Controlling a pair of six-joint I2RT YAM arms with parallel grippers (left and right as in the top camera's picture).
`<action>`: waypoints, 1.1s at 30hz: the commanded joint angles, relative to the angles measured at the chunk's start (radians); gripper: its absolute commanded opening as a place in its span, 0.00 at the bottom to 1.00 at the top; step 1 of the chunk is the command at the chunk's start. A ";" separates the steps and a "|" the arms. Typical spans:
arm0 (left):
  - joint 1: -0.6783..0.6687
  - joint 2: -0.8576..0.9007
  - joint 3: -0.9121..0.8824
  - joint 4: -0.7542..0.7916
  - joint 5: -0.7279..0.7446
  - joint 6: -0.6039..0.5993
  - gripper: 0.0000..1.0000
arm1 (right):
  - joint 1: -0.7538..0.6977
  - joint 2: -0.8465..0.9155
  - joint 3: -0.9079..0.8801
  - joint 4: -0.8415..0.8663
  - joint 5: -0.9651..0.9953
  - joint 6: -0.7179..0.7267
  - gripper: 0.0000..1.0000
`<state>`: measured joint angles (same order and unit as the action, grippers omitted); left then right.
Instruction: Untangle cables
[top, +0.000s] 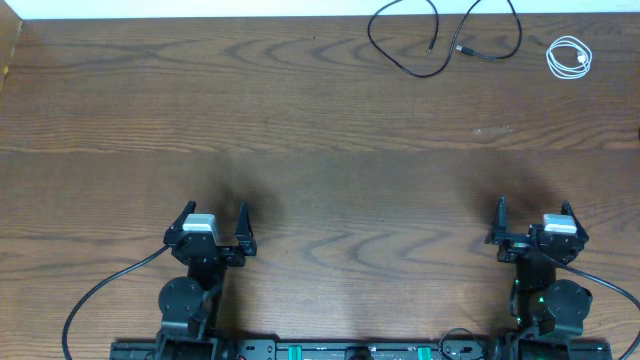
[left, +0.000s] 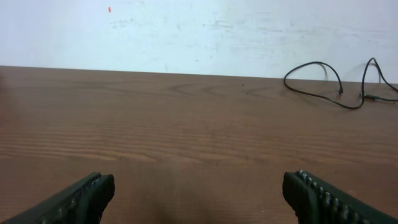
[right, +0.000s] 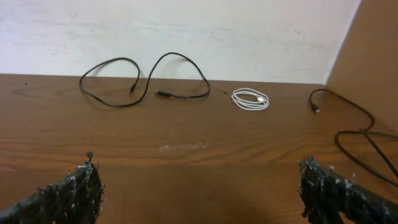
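Note:
A long black cable (top: 418, 75) lies in loose curves at the far edge of the table, right of centre. A short white cable (top: 568, 57) sits coiled to its right, apart from it. The right wrist view shows the same black cable (right: 163, 94), the white coil (right: 250, 99) and another black cable (right: 357, 109) along the right side. From the left wrist view, the first black cable (left: 348, 107) is far off to the right. My left gripper (top: 213, 211) (left: 199, 193) and right gripper (top: 533, 207) (right: 199, 186) hover open and empty near the front edge, far from all the cables.
The wooden table (top: 320, 160) stretches between the grippers and the cables. A white wall (right: 186, 31) runs behind the far edge, and a brown panel (right: 373, 43) stands at the right. Each arm's own thick black wire trails near the bases.

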<state>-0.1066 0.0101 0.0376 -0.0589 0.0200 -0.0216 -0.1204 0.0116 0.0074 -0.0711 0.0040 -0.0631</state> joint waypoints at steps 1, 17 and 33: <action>-0.003 -0.008 -0.034 -0.011 -0.006 0.018 0.92 | 0.000 -0.006 -0.002 -0.004 0.002 -0.013 0.99; -0.003 -0.006 -0.034 -0.011 -0.006 0.018 0.92 | 0.000 -0.006 -0.002 -0.004 0.002 -0.013 0.99; -0.003 -0.006 -0.034 -0.011 -0.006 0.018 0.92 | 0.233 -0.007 -0.002 -0.003 0.016 -0.018 0.99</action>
<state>-0.1066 0.0105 0.0376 -0.0589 0.0200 -0.0212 0.0650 0.0116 0.0074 -0.0708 0.0051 -0.0662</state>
